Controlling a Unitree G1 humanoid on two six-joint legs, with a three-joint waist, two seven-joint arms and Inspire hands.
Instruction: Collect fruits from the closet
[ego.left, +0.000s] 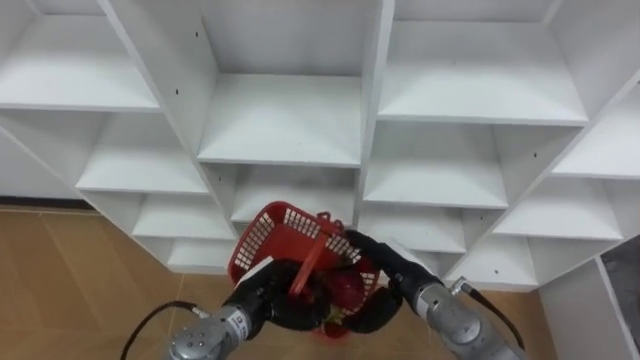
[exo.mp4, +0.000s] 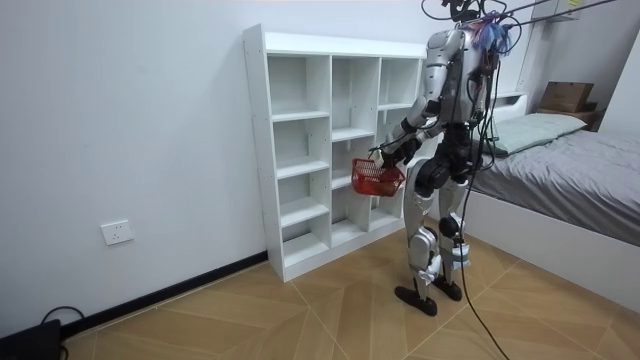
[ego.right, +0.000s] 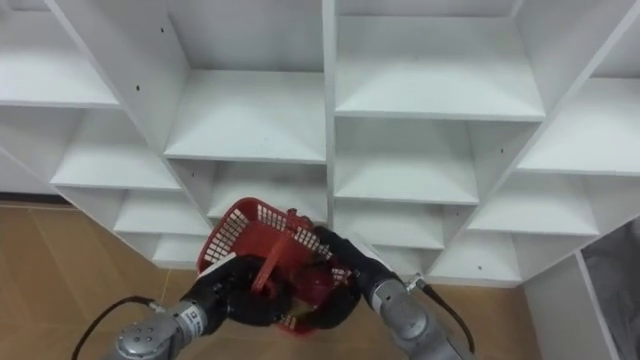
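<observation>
A red plastic basket (ego.left: 275, 235) hangs tilted in front of the white closet (ego.left: 285, 120), at the height of its lower shelves. My left hand (ego.left: 268, 297) comes in from the lower left, with its fingers closed on the basket's handle (ego.left: 312, 258). My right hand (ego.left: 378, 272) reaches over the basket's right side, its fingers open beside a red round fruit (ego.left: 346, 289) inside. In the room view I stand upright facing the closet (exo.mp4: 330, 140), with the basket (exo.mp4: 377, 178) at hip height.
The closet's upright divider (ego.left: 372, 110) stands just behind the basket, with open compartments on both sides. Wooden floor (ego.left: 60, 280) lies below on the left. A bed (exo.mp4: 570, 170) stands behind me in the room view, and a wall socket (exo.mp4: 117, 232) is at the left.
</observation>
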